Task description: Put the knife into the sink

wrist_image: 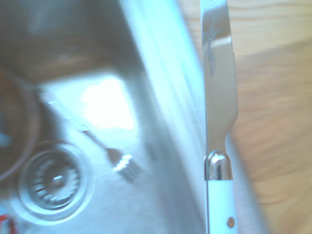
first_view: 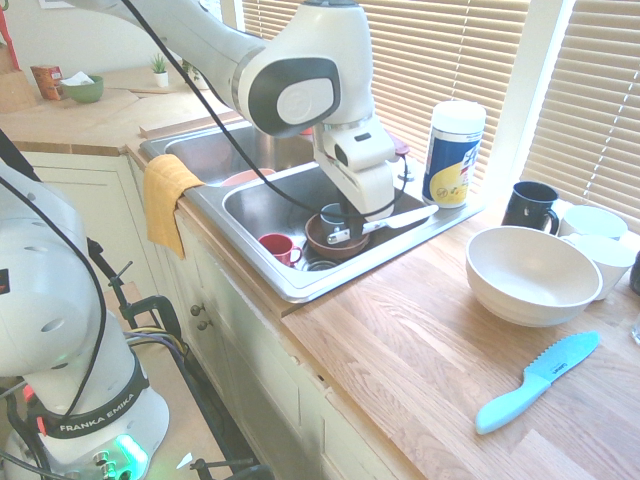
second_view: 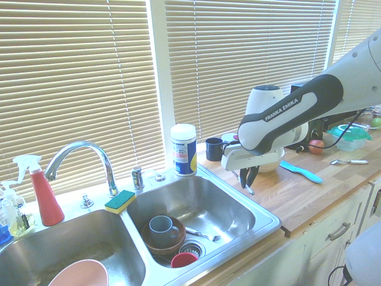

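Observation:
My gripper (first_view: 350,234) is shut on the knife (first_view: 405,218), a slim table knife with a white handle and a silver blade. It hangs above the near-counter rim of the sink (first_view: 300,285). From the other side my gripper (second_view: 248,180) hovers over the basin's right rim (second_view: 265,221). In the wrist view the knife (wrist_image: 218,102) runs along the line where the steel sink (wrist_image: 107,204) meets the wooden counter.
In the basin sit a brown bowl (second_view: 162,241) holding a grey cup (second_view: 162,226), a red cup (first_view: 278,247) and a fork (second_view: 202,235). On the counter lie a light blue plastic knife (first_view: 535,382), a white bowl (first_view: 530,275), a wipes canister (first_view: 452,155) and a dark mug (first_view: 530,205).

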Tool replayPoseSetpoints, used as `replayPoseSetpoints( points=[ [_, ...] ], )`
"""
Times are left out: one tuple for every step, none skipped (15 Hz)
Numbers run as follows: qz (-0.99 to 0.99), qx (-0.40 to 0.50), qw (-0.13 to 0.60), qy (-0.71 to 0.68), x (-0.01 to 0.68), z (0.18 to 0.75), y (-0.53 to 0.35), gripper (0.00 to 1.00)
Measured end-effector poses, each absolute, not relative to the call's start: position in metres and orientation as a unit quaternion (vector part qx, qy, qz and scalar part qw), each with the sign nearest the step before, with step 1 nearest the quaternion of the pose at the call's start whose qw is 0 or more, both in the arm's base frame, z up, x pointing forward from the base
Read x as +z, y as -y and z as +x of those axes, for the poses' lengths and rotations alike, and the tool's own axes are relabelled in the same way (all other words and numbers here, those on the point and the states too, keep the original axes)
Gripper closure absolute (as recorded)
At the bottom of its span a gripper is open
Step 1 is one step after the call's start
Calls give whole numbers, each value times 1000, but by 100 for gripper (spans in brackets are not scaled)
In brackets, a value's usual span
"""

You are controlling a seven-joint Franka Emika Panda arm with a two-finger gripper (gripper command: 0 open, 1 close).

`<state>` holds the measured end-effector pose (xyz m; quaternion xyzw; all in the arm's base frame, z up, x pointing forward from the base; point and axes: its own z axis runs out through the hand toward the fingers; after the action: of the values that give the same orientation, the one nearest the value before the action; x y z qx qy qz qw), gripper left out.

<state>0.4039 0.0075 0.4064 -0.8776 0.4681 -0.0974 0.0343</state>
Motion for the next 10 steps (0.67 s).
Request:
replayPoseSetpoints(
  points=[
    [-884,-101,33,-455,414,407,-26,100],
    [-889,-103,31,-445,419,409,-44,100],
    [-892,-104,28,-438,421,411,-60,100],
    [-894,-106,27,-434,422,413,-73,100],
    [-895,-106,24,-432,421,415,-84,100],
    [-896,-105,21,-431,418,418,-91,100],
    [-896,-103,19,-431,416,422,-95,100],
    [-897,-100,16,-430,411,425,-97,100],
    [-899,-96,15,-427,405,428,-100,100],
    [-902,-97,14,-421,397,431,-104,100]
  ],
)
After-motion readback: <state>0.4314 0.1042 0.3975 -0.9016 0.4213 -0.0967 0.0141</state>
